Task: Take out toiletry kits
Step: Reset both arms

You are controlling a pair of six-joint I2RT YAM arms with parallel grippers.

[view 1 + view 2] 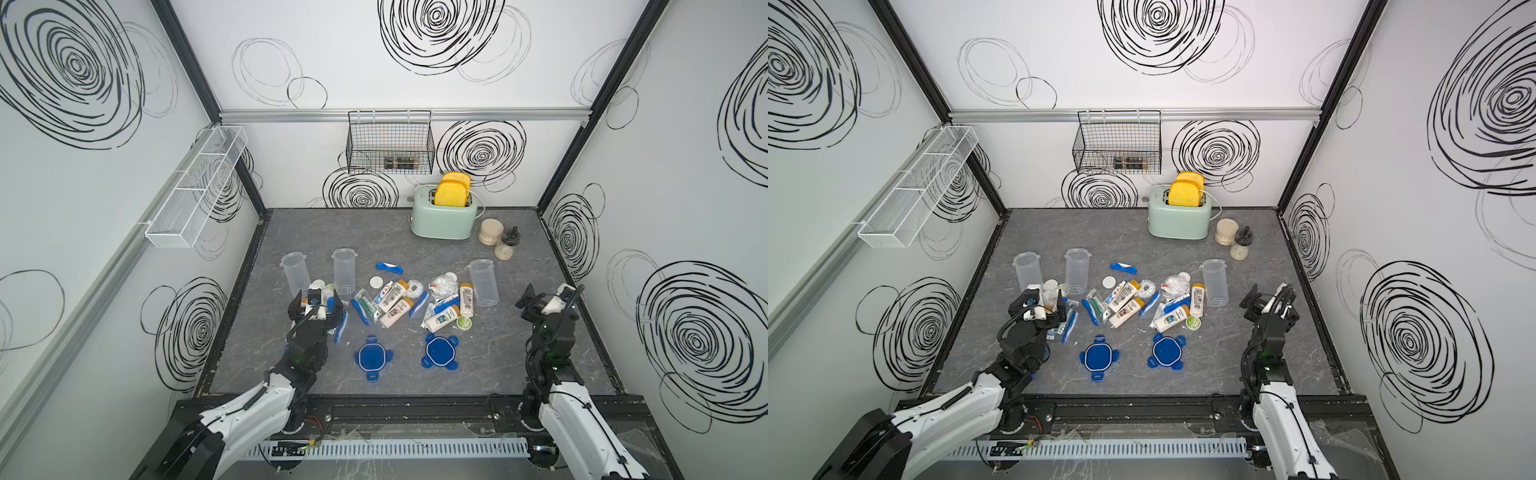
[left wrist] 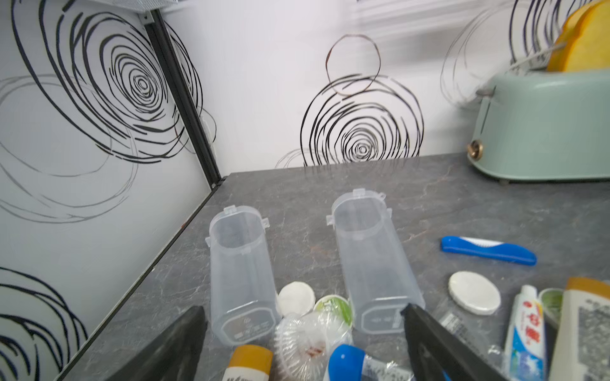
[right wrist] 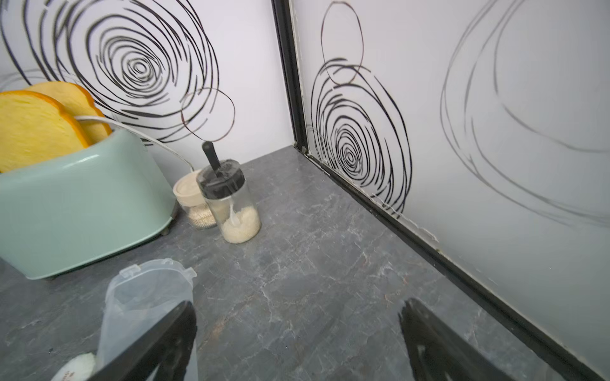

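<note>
I see three clear tubs [image 1: 345, 270] empty, toiletry kits [image 1: 395, 307] out on table [image 1: 498, 353]. Left gripper [image 2: 303, 310], right gripper [image 3: 298, 305] wide open, hold nothing. I think job done.

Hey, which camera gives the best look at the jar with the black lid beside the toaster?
The right wrist view: the jar is close and sharp, with pale grains inside. In both top views the jar is small, seen from above. The left wrist view misses it.
</note>
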